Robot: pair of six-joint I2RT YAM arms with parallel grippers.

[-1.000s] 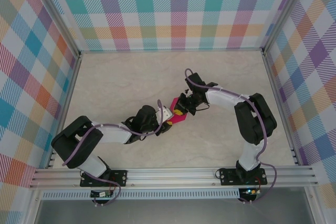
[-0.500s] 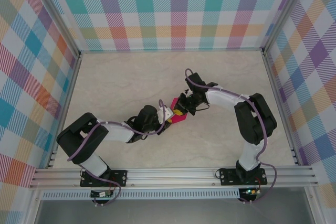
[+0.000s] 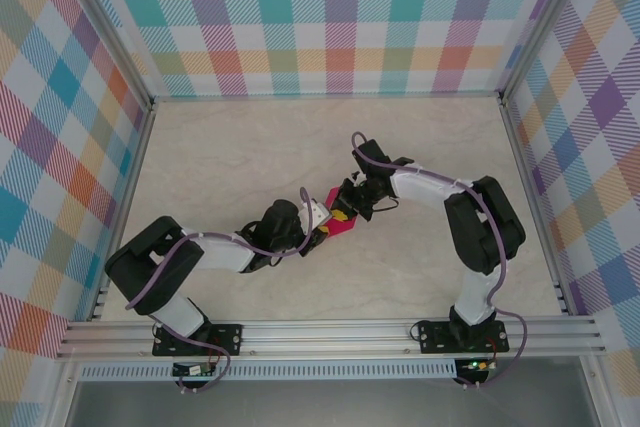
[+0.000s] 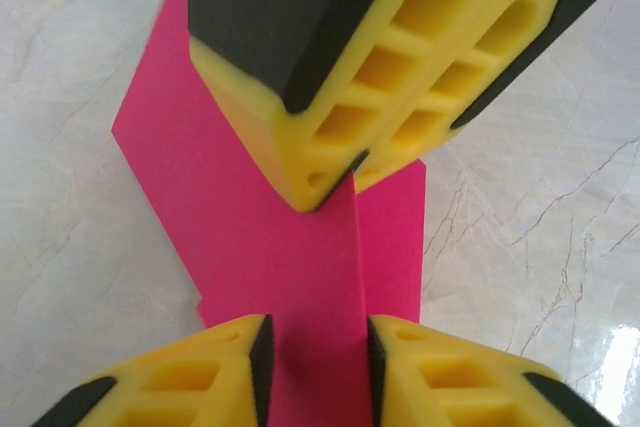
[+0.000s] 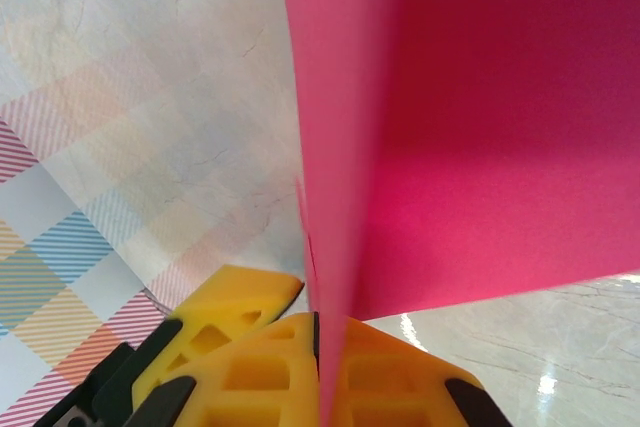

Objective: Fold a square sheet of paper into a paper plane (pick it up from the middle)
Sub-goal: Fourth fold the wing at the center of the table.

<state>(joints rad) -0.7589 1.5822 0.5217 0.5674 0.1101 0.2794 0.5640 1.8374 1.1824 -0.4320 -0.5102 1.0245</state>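
Your left tool (image 3: 320,226) meets the pink paper sheet (image 3: 347,226) from the sheet's 8 o'clock side, near the middle of the bench (image 3: 220,157). On the left wrist camera, its 2 black pads (image 4: 263,362) stand a narrow gap apart. A raised crease of the sheet runs up between them toward 12 o'clock, and you cannot tell whether the pads actually press it. The sheet is folded, with slanted edges showing at 10 o'clock. Your right tool (image 3: 343,214) comes in from 2 o'clock and is closed on the sheet. Its yellow fingers (image 5: 250,377) clamp 1 edge, and the paper fans out toward 1 o'clock.
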